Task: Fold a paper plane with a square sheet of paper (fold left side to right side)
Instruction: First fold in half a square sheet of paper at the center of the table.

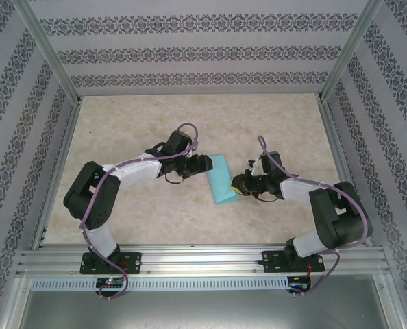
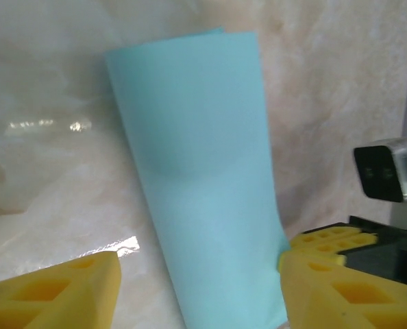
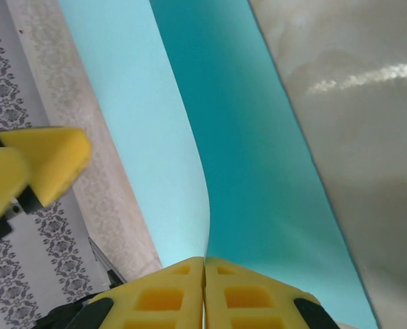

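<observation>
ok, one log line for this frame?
sheet: folded over, fold rounded | left fingers: open, either side of sheet | right fingers: shut on sheet

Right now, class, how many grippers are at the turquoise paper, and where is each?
2. The left gripper stands open at the left edge of the paper; the right gripper is shut on its near right corner.
</observation>
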Robot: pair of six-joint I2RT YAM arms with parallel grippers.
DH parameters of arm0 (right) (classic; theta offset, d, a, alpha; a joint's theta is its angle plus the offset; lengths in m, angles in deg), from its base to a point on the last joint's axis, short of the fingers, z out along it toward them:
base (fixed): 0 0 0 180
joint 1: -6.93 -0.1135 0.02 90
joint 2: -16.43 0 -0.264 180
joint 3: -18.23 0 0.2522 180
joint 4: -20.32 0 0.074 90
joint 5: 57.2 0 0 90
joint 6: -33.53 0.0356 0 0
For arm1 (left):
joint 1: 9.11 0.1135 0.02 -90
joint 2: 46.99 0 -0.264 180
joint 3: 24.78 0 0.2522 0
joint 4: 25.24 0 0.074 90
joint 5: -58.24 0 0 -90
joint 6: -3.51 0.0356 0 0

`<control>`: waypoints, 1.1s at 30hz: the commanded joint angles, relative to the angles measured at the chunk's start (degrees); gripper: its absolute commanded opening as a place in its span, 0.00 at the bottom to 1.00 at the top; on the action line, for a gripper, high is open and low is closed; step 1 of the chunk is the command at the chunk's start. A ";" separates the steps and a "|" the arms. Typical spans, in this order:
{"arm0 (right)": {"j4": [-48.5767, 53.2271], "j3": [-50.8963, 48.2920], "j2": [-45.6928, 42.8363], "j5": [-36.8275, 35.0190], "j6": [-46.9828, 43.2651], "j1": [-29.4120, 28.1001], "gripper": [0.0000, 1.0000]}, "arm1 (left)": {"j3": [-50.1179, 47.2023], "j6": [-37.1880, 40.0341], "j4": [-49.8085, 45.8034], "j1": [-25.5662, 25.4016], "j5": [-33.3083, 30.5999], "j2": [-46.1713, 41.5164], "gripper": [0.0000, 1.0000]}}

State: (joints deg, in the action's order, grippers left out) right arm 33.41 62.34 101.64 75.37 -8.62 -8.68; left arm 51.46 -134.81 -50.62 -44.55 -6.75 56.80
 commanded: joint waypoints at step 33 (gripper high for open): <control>-3.24 -1.65 1.44 -2.83 0.76 0.30 0.14 | 17.63 5.54 -11.67 -2.26 -3.73 15.13 0.39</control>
State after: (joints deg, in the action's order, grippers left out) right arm 31.88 60.59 102.34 73.73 -8.11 -8.68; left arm 67.83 -131.92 -58.56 -46.37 -9.22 70.96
